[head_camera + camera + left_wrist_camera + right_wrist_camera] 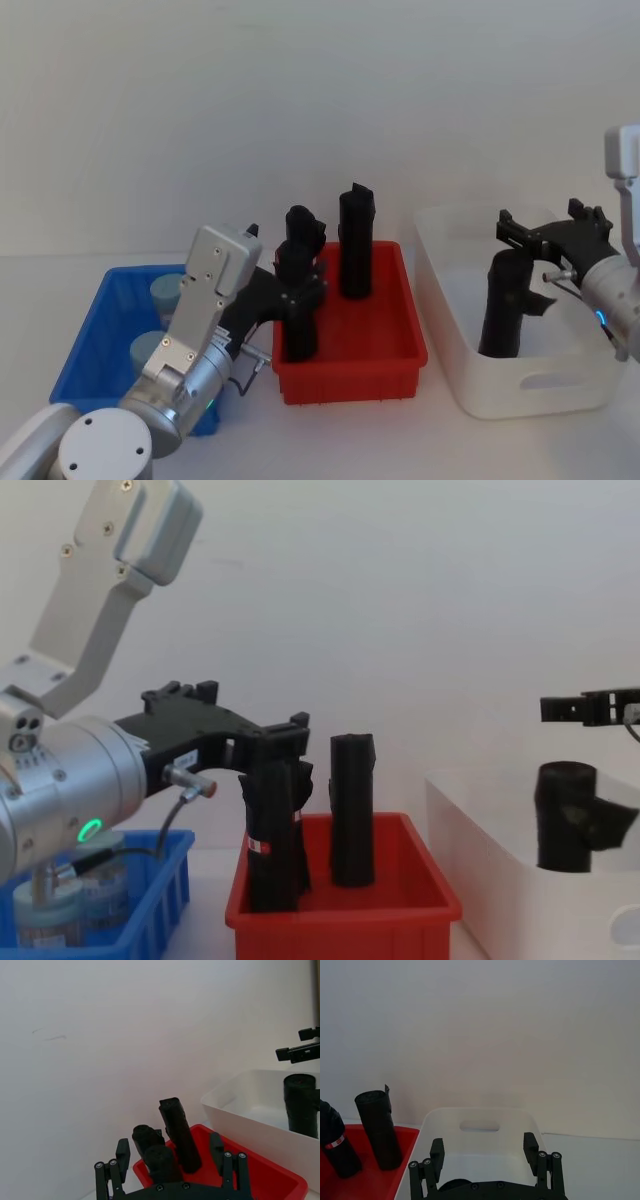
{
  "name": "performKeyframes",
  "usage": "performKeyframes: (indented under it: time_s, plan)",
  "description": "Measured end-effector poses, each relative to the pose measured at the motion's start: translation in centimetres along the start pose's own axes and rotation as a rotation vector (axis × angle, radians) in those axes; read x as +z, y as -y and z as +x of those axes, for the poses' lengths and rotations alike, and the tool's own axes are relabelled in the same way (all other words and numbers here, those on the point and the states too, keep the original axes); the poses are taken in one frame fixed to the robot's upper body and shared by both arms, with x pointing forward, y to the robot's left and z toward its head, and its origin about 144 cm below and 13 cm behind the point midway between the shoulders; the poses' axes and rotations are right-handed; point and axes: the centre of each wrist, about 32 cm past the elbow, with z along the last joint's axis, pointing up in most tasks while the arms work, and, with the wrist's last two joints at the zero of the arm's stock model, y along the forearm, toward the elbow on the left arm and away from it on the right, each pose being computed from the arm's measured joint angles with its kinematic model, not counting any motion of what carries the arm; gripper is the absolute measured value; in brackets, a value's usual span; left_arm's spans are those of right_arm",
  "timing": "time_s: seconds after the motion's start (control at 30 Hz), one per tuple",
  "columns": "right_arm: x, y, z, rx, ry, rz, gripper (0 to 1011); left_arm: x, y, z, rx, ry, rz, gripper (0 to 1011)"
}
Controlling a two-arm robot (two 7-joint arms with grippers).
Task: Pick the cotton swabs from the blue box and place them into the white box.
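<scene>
Through the head camera, the swabs (165,291) sit in the blue box (92,345) at the left of the tabletop, two jars by my count, and none are in the white box (540,388) on the right. The left claw (300,288) is not over them. It hangs over the red bin (350,368), in among the tall black rolls (355,240). The right claw (548,232) hovers above the white box, where one more roll (503,310) stands.

The left wrist camera shows that claw's fingers (122,1154) spread wide, with a roll between them but not pinched.

In the right wrist camera the fingers (437,1149) are likewise apart and hold nothing, with the white box below.

From the chest camera the jars sit low behind the blue wall, under the left arm's bulk.

To do this well, I'd say the left claw should lift clear of the rolls, move over the blue box, come straight down with a finger on each side of one jar, and close gently — the jars are near each other. The rolls stand tall between the two boxes, so the jar wants carrying high, and the roll and the right claw crowd the white box.
</scene>
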Motion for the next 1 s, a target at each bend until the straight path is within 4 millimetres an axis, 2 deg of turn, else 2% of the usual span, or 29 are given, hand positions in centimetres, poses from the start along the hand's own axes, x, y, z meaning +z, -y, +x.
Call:
performKeyframes:
  time_s: [0.33,0.63,1.0]
  plan:
    - [-0.3,0.0,0.1,-0.004,-0.002,-0.010,1001,0.9,-1.5,1.2,0.079,0.038,0.055,1004]
    - [-0.4,0.0,0.1,-0.006,-0.003,-0.014,1001,1.3,-4.2,2.8,0.190,0.044,0.146,1004]
    - [-0.5,0.0,0.1,-0.007,-0.004,-0.017,1001,0.8,-7.0,4.4,0.254,-0.016,0.278,1004]
